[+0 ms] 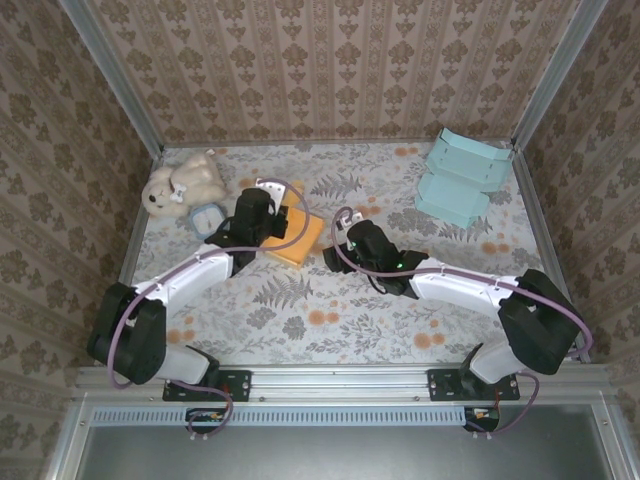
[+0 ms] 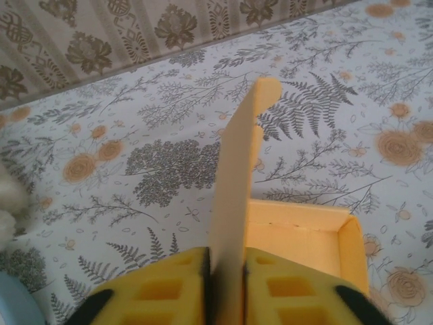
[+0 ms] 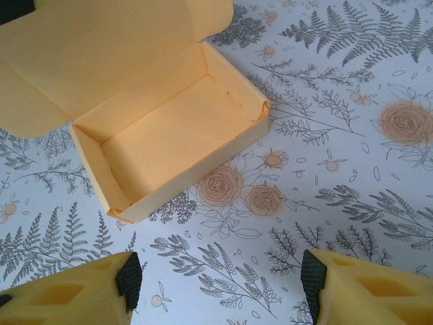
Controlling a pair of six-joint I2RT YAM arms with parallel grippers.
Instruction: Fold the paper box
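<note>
Left end effector pinches the raised lid of the yellow paper box (closing step, I reckon), right end effector gapes wide. Next: swing it shut.

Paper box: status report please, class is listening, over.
Left jaws shut on the lid. Right jaws open, short of the paper box, tray uncovered. Plush toy and blue box stand apart, nothing blocking.

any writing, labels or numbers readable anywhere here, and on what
None: no word, number, label or sign can be read.
The paper box, the blue box and the plush toy show no print.
The table and walls carry only flower and leaf patterns.
</note>
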